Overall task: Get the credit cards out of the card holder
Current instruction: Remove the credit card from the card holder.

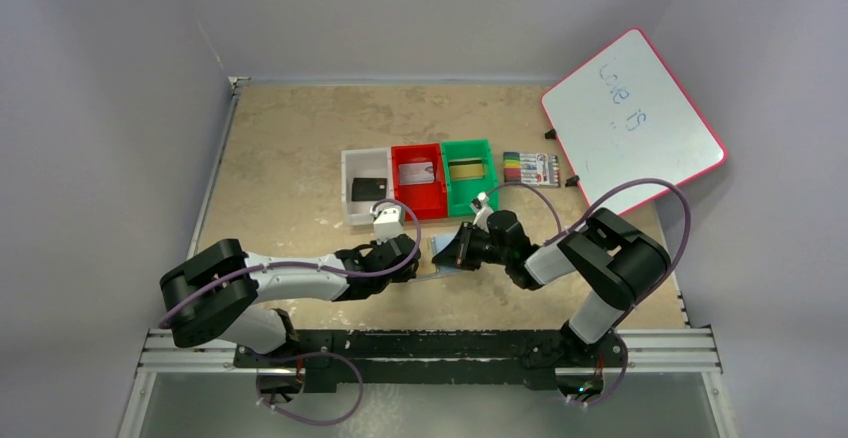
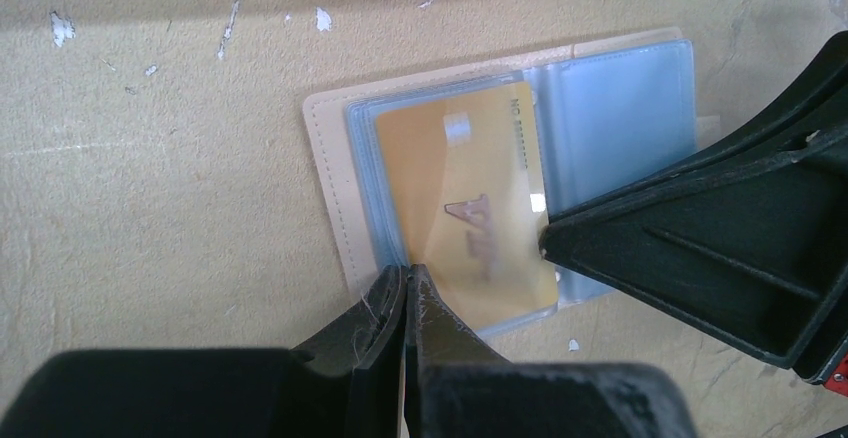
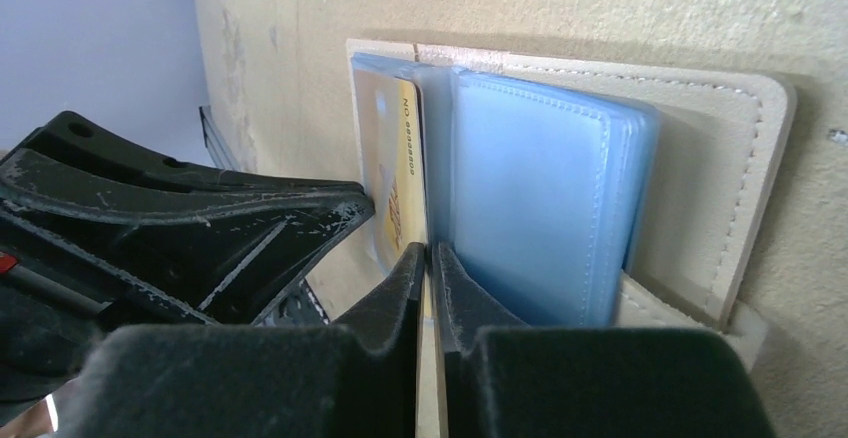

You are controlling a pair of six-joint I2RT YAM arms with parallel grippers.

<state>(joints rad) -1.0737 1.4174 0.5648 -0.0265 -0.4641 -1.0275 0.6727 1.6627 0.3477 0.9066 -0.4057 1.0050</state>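
Card holder [image 2: 325, 158] open, gold card [image 2: 460, 188] inside.

Your left arm [image 1: 290, 276] lies low and long, with the elbow folded back near its base and the forearm running right toward the middle. Your left tool [image 1: 416, 262] points down and right, its fingers [image 2: 380, 328] almost together with only a slight gap between them. Your right arm [image 1: 610, 258] rises from its base, bends sharply at the elbow and reaches left. Your right tool [image 1: 442, 252] faces the left one, and their tips nearly meet. Its fingers [image 3: 395, 288] stand almost together, with only a thin slit between them. Whether they pinch anything, you cannot tell from here.
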